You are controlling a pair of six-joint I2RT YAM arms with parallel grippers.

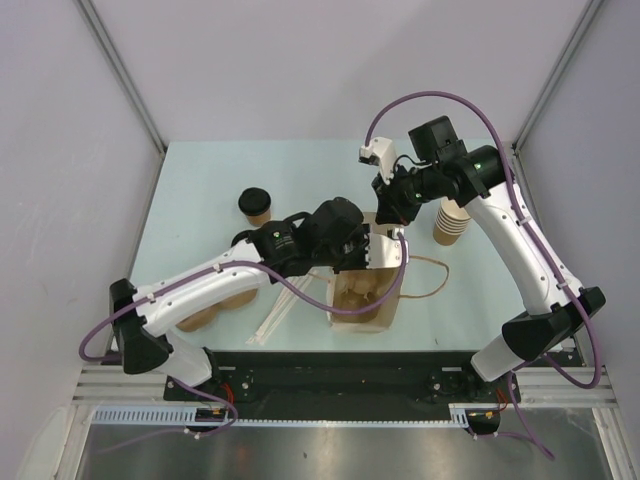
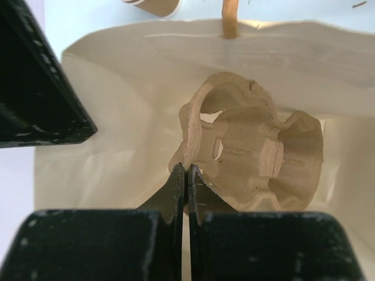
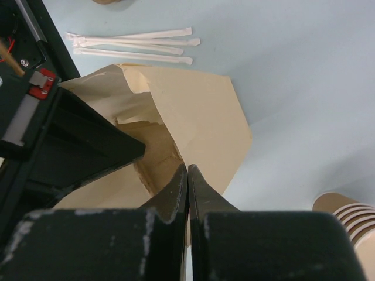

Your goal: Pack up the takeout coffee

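Item 1, takeout coffee (image 1: 256,203): upright on the table (image 1: 200,170), far left, black lid on, well apart from both grippers and outside the bag.

Item 2, paper bag (image 1: 372,312): standing open at near centre, with a moulded pulp cup carrier (image 2: 252,158) lying inside.

Item 3, left gripper (image 2: 186,175): at the bag's mouth, jaws closed tip to tip. I cannot make out whether paper is caught between them.

Item 4, right gripper (image 3: 187,172): jaws pressed together on the bag's far rim, which I see running straight into the tips.

Item 5, stack of lidless cups (image 1: 452,222): right of the bag, beside the right arm.

Item 6, wrapped straws (image 3: 135,47): flat on the table, left of the bag.
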